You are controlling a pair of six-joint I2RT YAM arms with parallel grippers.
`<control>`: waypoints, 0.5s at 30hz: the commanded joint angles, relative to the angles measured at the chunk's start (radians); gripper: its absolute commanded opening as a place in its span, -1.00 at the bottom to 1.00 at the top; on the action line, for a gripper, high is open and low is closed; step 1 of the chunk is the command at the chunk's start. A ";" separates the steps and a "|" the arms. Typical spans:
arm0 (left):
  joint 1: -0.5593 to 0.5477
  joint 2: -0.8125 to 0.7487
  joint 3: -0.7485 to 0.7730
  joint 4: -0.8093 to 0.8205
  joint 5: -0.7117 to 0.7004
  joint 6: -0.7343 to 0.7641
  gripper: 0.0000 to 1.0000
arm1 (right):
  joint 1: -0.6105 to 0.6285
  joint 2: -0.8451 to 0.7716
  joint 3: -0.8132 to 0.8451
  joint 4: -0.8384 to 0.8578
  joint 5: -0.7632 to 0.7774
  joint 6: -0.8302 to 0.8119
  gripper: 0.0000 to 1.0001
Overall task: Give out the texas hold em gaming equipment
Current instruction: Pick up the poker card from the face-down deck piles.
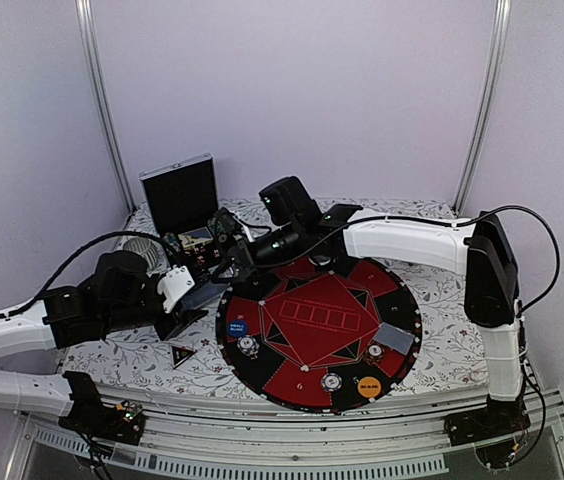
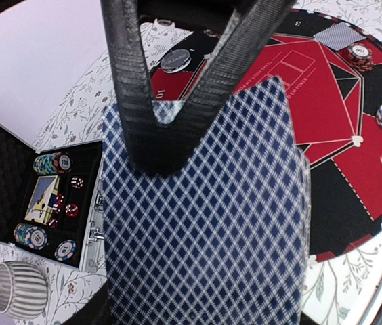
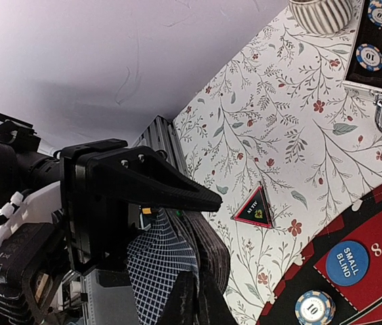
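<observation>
My left gripper (image 1: 190,300) is shut on a deck of blue-checked playing cards (image 2: 204,223), held left of the round mat (image 1: 307,395). The right gripper (image 3: 189,298) reaches across and is shut against the top card's face; in the left wrist view its black fingers (image 2: 152,128) press on that card. On the mat lie striped chips (image 1: 249,346), a blue blind button (image 1: 237,325), an orange button (image 1: 368,386) and a face-down card (image 1: 394,338). The black triangular marker (image 3: 254,207) rests on the floral cloth beside the mat.
The open black case (image 1: 180,195) stands at the back left, with more chips (image 2: 49,162) and dice in it. A white ribbed cup (image 2: 18,288) sits next to the case. The right arm spans the back of the mat.
</observation>
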 commanded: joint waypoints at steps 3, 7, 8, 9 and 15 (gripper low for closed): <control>0.004 -0.011 0.004 0.027 0.004 0.000 0.07 | 0.004 -0.065 0.024 -0.028 0.044 -0.027 -0.81; 0.005 -0.015 0.004 0.027 0.002 0.000 0.07 | 0.005 -0.060 0.025 -0.030 0.028 -0.028 -0.76; 0.006 -0.015 0.003 0.027 0.002 0.001 0.07 | 0.004 -0.057 0.025 -0.030 0.025 -0.025 -0.77; 0.004 -0.014 0.003 0.027 0.003 0.001 0.07 | 0.005 -0.057 0.025 -0.030 0.025 -0.024 -0.77; 0.006 -0.013 0.003 0.027 0.003 0.000 0.07 | 0.005 -0.068 0.025 -0.033 0.034 -0.029 -0.91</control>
